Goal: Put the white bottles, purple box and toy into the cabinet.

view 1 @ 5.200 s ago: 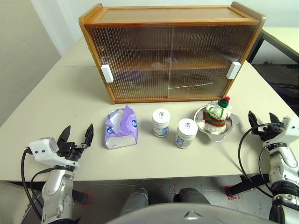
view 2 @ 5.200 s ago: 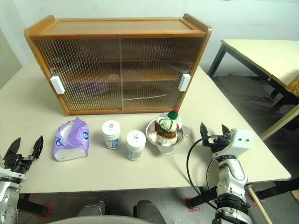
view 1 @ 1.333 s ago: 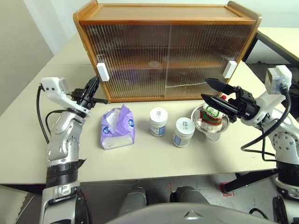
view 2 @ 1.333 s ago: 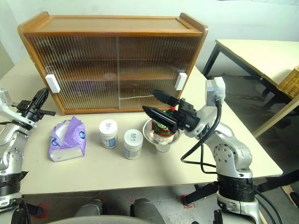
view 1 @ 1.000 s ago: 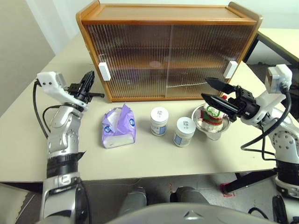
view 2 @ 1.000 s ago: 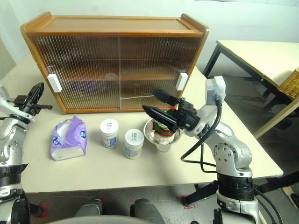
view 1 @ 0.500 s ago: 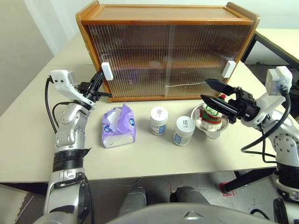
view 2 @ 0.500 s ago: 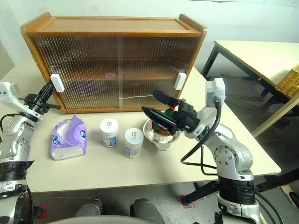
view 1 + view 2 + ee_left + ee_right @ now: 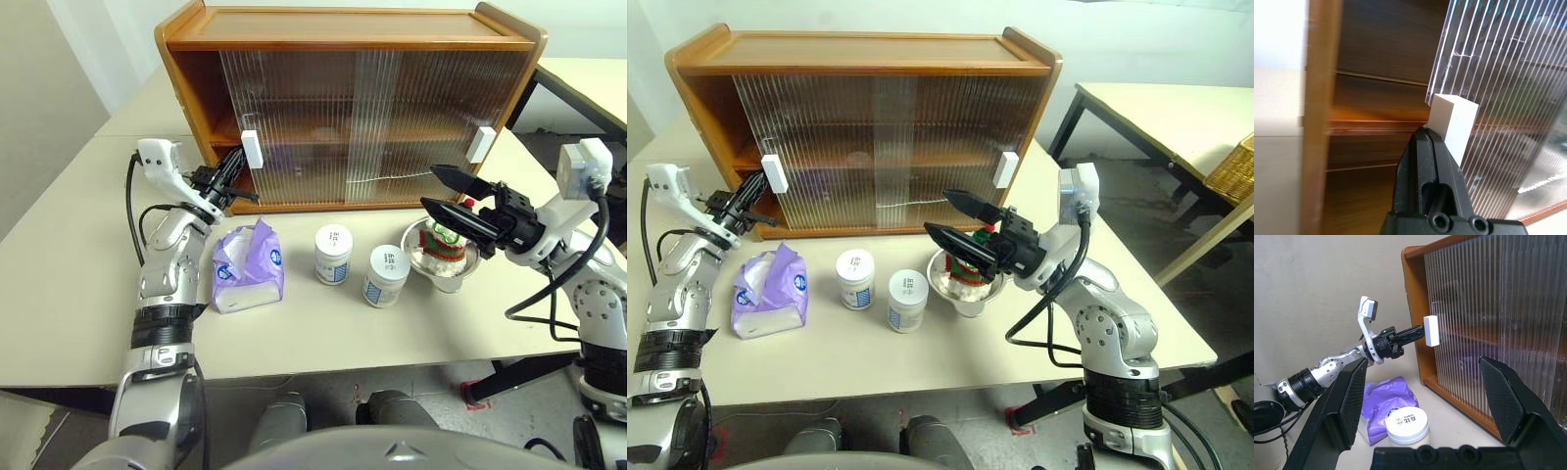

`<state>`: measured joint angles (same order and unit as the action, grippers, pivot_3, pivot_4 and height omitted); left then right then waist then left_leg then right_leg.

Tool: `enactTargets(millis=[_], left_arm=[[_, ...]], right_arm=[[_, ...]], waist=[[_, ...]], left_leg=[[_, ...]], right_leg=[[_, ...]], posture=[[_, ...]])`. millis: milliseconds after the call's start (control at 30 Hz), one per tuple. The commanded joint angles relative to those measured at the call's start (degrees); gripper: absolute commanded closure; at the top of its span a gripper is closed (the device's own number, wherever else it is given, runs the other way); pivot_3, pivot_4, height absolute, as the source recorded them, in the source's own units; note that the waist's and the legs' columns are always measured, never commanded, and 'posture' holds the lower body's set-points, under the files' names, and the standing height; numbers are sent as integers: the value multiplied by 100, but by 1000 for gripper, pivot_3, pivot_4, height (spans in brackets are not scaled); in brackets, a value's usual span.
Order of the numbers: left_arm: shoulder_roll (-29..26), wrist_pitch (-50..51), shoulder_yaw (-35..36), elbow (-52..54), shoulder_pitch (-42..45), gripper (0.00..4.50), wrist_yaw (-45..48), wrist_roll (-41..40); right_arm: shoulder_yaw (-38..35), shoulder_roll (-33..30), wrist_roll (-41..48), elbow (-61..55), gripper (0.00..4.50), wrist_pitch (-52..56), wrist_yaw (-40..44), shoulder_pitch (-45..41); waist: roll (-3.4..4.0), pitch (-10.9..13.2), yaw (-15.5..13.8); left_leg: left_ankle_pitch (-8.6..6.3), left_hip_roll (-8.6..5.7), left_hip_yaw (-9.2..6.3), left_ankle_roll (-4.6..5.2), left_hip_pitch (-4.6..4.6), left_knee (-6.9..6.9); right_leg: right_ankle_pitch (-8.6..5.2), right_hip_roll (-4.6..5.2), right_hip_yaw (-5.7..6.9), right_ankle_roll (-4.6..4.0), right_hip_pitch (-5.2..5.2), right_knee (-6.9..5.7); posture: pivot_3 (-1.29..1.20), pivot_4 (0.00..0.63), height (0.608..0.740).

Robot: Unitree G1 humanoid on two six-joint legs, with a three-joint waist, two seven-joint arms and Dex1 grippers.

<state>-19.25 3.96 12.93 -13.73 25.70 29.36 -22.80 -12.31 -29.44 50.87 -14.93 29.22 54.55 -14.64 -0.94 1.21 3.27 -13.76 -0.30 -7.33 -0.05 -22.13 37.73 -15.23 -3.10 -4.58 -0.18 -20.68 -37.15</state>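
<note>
One big brown wooden cabinet with ribbed see-through sliding doors is standing at 12 o'clock on the pale table. Its left door is sitting partly slid over, so a dark gap is showing at the cabinet's left end. There are two small white handles, one on each door.

In front of the cabinet, four things are waiting in a row. At 9 o'clock one soft purple tissue box is lying with white tissue poking out. In the middle two short white bottles with blue labels are standing close together. At 3 o'clock one knitted toy with red and green stripes is sitting in one shallow metal bowl.

The left gripper is pressing its tips against the left handle, with its two black fingers squeezed together. The right gripper is hanging just over the toy, with its fingers spread wide and holding nothing.

A second pale table is standing at 2 o'clock, beside a white wall.
</note>
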Motion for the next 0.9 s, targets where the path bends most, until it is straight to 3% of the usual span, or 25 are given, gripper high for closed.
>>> enactTargets(millis=[33,300,900], left_arm=[[119,170,-228,170,105,4484,86,7],[314,354,-565,348,176,4484,120,62],[668,61,-892,-610,847,4484,521,301]], right_arm=[[-38,-6,-7,-66,0,-37,-48,-5],[-46,4,7,-103,0,-51,-90,33],[-56,4,-1,-124,0,-85,-122,31]], waist=[[0,1,3],[-2,5,47],[-5,20,82]], left_leg=[[0,0,0,0,0,1],[-5,-4,11,6,3,3],[-31,-21,49,46,13,11]], right_leg=[[0,0,-1,1,0,0],[0,0,-21,9,0,1],[7,9,-102,66,2,25]], posture=[[-171,29,740],[-176,30,740],[-193,23,740]])
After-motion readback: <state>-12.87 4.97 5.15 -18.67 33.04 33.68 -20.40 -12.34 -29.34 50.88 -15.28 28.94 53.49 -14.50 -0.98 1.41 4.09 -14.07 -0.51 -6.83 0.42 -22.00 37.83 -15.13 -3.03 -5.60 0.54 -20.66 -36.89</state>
